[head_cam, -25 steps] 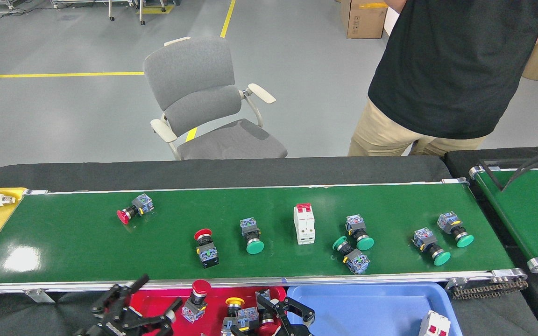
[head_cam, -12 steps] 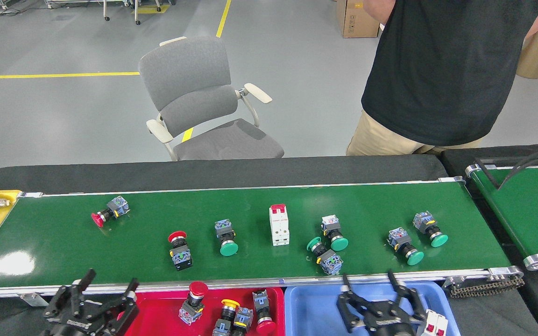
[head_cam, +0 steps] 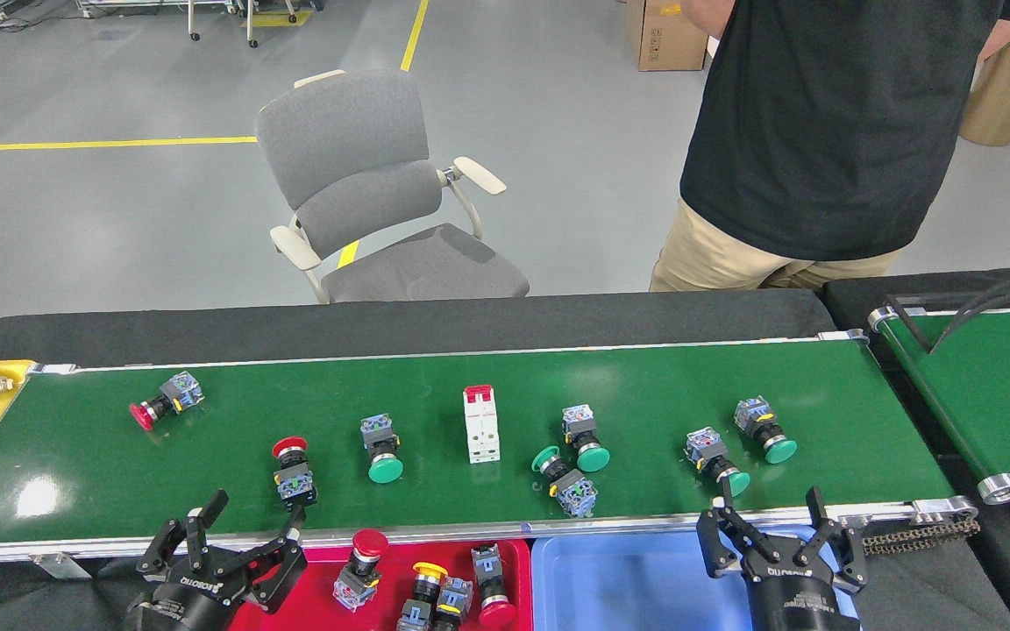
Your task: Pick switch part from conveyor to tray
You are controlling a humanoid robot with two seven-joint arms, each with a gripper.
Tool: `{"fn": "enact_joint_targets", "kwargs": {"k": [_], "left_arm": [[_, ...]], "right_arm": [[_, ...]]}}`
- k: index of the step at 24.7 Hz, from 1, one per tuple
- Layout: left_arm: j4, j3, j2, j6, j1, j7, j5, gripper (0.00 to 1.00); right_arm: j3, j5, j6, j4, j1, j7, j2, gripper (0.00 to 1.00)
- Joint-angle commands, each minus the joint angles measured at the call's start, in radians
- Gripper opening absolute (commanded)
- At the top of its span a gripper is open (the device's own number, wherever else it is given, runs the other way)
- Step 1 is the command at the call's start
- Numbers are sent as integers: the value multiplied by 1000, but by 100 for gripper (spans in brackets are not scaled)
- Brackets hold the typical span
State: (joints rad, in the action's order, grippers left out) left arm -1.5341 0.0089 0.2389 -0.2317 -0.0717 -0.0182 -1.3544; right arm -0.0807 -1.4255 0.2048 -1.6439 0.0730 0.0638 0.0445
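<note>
The right gripper (head_cam: 781, 535) hovers spread and empty at the near rail of the conveyor (head_cam: 470, 526), over the blue tray (head_cam: 628, 583). The nearest switch part (head_cam: 715, 457), green-capped, lies on the belt just beyond it. Best to straddle the switch's body crosswise and close squarely. The left gripper (head_cam: 238, 548) is also spread, empty, beside the red tray (head_cam: 316, 587).
</note>
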Motion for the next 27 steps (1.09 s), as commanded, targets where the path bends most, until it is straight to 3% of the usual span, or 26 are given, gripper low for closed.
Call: {"fn": "enact_joint_targets", "kwargs": {"k": [1, 5, 6, 9, 12, 14, 18, 21, 24, 27], "left_arm": [[8, 6, 14, -3, 21, 4, 1, 100], [31, 5, 16, -8, 35, 4, 3, 100], [40, 3, 16, -8, 44, 4, 1, 100], [103, 3, 13, 2, 79, 4, 3, 99], [166, 5, 13, 31, 128, 10, 1, 94], [196, 0, 17, 58, 153, 14, 3, 76], [207, 2, 28, 49, 148, 14, 9, 27], [200, 3, 20, 45, 133, 17, 11, 16], [124, 3, 22, -29, 82, 17, 18, 9], [-34, 6, 22, -176, -13, 17, 23, 8]], "right_arm": [[-25, -4, 2, 29, -41, 22, -3, 100], [-99, -4, 4, 134, -133, 73, 17, 98], [-109, -4, 4, 153, -150, 76, 28, 92], [-165, -4, 2, 171, -160, 86, 25, 46], [-191, -4, 1, 171, -160, 99, 20, 24], [-198, -4, -5, 170, -160, 99, 18, 20], [-226, -3, -15, 151, -157, 96, 18, 15], [-295, -1, -105, 87, -140, 93, 6, 15], [-310, 5, -367, 36, -130, 90, -38, 16], [-309, 16, -660, 30, -139, 90, -40, 23]]}}
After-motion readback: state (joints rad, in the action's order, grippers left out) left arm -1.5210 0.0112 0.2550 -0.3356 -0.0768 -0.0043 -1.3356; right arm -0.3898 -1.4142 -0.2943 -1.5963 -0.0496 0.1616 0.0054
